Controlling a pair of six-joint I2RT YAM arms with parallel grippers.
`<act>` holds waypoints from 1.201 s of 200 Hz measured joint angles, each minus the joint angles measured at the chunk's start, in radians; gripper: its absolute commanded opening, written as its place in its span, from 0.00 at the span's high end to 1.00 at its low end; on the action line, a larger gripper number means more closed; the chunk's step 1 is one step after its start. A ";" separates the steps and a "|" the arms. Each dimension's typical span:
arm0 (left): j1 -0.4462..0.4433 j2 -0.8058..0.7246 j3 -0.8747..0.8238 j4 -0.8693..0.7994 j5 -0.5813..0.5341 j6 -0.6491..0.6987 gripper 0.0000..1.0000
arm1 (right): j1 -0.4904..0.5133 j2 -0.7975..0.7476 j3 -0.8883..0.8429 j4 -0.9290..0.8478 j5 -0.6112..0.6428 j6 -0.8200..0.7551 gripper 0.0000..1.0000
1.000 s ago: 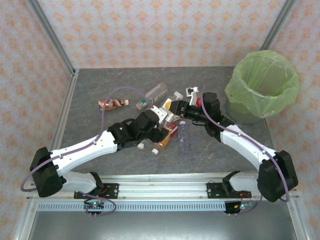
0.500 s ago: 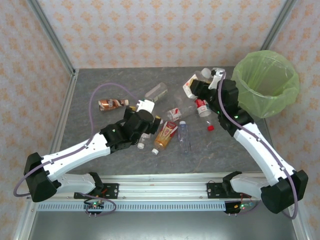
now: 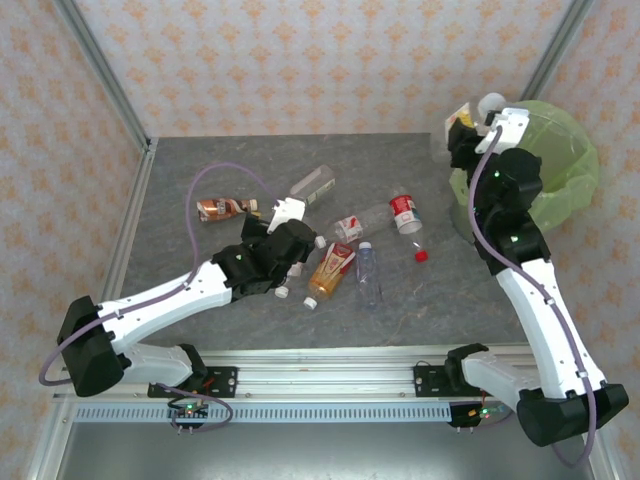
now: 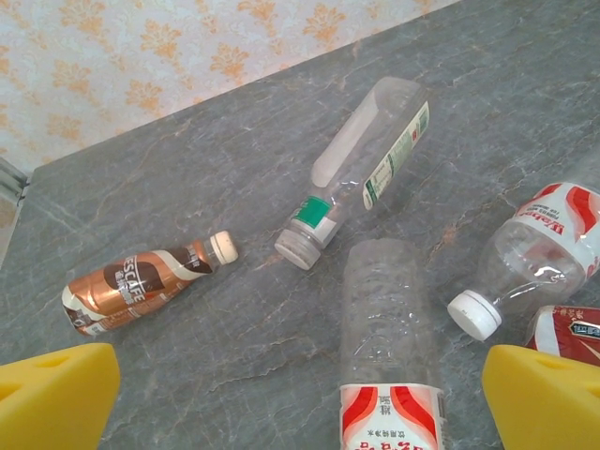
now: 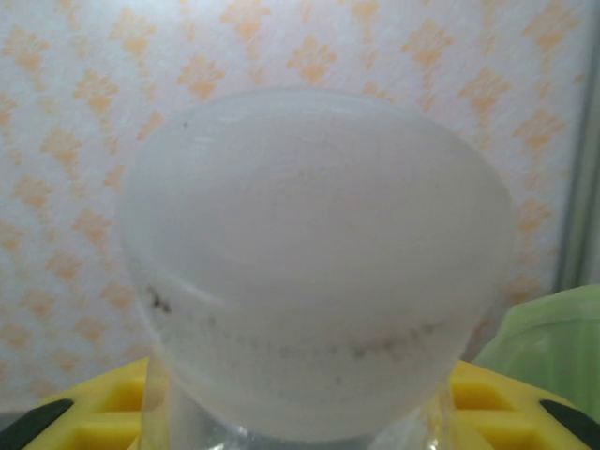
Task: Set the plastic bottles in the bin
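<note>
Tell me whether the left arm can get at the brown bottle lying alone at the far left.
Probably yes. The brown bottle lies alone on bare table, ahead and left of the open left gripper, and nothing stands between them.

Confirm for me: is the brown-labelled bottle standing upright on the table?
No, the brown bottle lies on its side on the grey table, with its cap on.
</note>
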 measured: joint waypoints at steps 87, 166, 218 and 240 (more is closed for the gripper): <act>0.006 0.046 0.020 -0.027 -0.016 0.003 0.00 | -0.211 0.068 0.065 -0.010 0.247 -0.118 0.95; 0.006 0.046 0.021 -0.027 -0.016 0.027 0.00 | -0.349 0.282 0.096 -0.211 0.255 -0.050 0.86; 0.006 0.043 0.021 -0.026 -0.015 0.037 0.00 | -0.410 0.467 0.233 -0.431 0.185 -0.037 0.79; 0.006 0.043 0.021 -0.026 -0.015 0.037 0.00 | -0.420 0.528 0.299 -0.521 0.172 -0.046 0.73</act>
